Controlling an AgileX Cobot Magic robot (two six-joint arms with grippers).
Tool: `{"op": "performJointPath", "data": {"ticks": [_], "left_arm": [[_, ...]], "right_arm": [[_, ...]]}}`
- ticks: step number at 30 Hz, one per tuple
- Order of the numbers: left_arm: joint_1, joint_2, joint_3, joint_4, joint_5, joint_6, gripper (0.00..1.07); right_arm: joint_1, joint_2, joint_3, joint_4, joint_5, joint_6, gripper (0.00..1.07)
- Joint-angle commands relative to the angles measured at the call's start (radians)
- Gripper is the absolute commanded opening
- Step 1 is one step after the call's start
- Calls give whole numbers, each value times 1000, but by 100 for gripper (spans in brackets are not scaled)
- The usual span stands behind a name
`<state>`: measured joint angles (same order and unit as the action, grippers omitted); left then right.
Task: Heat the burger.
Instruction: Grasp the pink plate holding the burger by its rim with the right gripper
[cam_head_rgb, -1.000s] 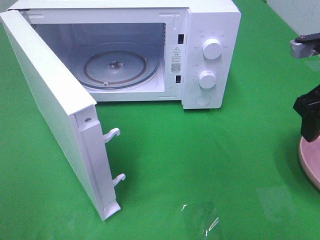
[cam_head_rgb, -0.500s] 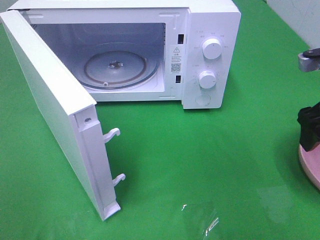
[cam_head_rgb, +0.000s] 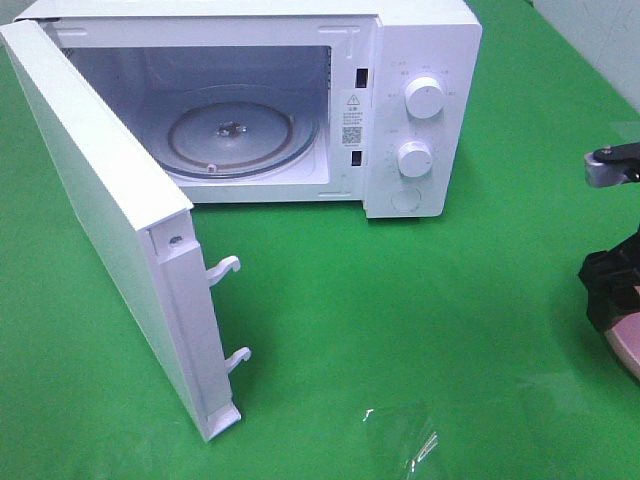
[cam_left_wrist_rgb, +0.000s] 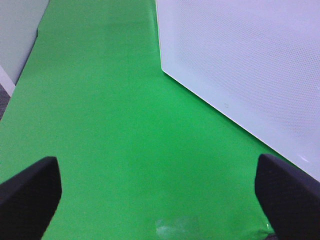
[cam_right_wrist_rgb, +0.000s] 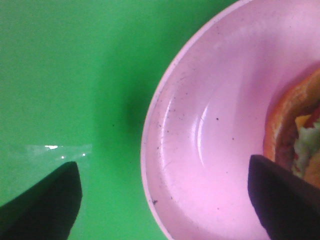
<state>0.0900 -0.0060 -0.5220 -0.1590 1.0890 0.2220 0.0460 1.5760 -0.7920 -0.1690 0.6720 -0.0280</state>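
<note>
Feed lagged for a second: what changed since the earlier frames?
The right gripper moved down the right edge of the high view, closing on the pink plate that holds the burger; jaws open, nothing held. The microwave and its open door are unchanged.

One microwave (cam_head_rgb: 420, 60), two knobs (cam_head_rgb: 425, 99), one plate (cam_right_wrist_rgb: 200, 150), one burger (cam_right_wrist_rgb: 292, 125).

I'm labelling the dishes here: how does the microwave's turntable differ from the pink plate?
The turntable is clear glass; the plate is opaque pink. The turntable sits bare inside the open microwave; the plate lies on the green table and carries the burger. Both are round and lie flat.
</note>
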Motion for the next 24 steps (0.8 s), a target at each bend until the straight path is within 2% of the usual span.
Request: {"op": "performJointPath", "data": {"ticks": [1,15,24], "left_arm": [[-5,-16,2,-5,-14,-1,98],[-5,-16,2,-5,-14,-1,98],[-5,-16,2,-5,-14,-1,98]], "right_arm": [[-4,34,4,5,-32,3,85],[-4,174,4,20,-163,28,82],[-4,231,4,-8,-169,60,81]]}}
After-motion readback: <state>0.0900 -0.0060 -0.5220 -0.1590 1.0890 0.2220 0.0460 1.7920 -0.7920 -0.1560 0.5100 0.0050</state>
